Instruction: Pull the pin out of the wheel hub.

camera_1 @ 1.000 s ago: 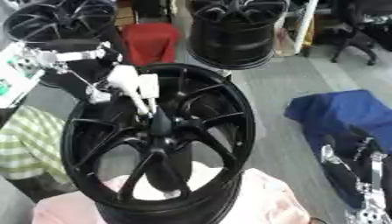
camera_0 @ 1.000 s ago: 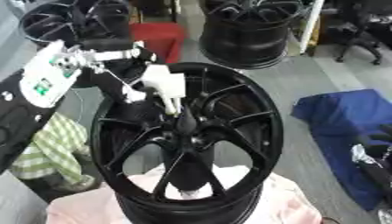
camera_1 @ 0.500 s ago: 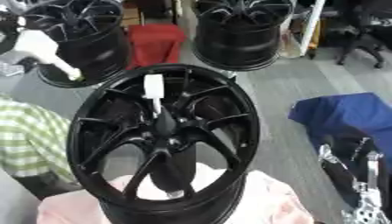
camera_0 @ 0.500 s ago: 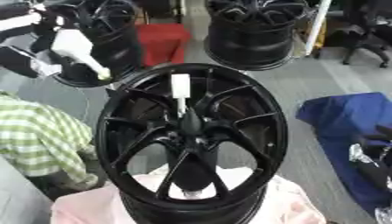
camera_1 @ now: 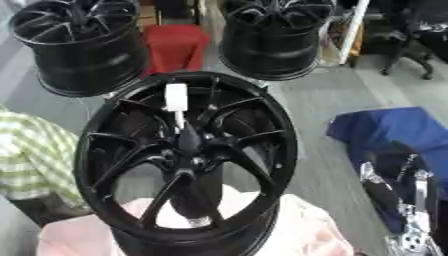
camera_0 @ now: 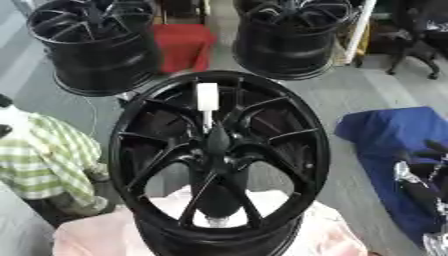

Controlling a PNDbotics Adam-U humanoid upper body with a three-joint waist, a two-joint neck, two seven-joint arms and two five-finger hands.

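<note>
A black wheel hub [camera_0: 219, 150] lies flat on a pink cloth [camera_0: 289, 230], filling the middle of both views. A pin with a white handle [camera_0: 207, 96] and a thin shaft stands in the hub's centre [camera_0: 216, 142], leaning toward the far rim. No hand touches it. At the left edge of the left eye view only a white and dark sliver of my left hand [camera_0: 9, 119] shows. My right hand [camera_1: 394, 192] rests at the lower right beside the hub, fingers up and relaxed, holding nothing.
Two more black wheels [camera_0: 96, 45] [camera_0: 293, 35] stand behind the hub with a red box [camera_0: 184, 42] between them. A blue cloth [camera_0: 394, 135] lies on the floor at right. A green checked cloth [camera_0: 48, 160] lies at left.
My left hand, which held the pin's white handle a second ago, let go and drew back up and left out to the view's edge. The pin stays in the hub. The camera hardly shifted.
</note>
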